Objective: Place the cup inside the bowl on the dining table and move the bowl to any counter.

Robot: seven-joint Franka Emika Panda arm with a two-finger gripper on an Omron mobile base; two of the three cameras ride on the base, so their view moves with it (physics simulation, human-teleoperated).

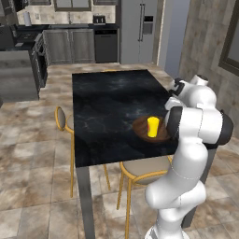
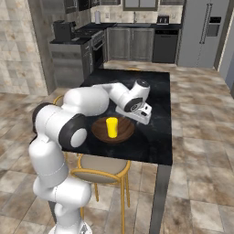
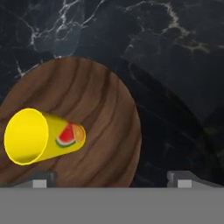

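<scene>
Standing upright in the bowl [image 2: 122, 133], the cup [image 2: 111, 127]; tool [image 3: 111, 178] spread wide, empty

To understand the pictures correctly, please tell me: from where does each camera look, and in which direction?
Left base view: behind the arm, to its left, facing forward and down at the glossy black marble dining table; white arm lower right.
Right base view: behind, to its right; arm lower left, open gripper.
Hand view: looks down along the fingertips.
All share the yellow cylindrical cup standing in the brown wooden bowl.
</scene>
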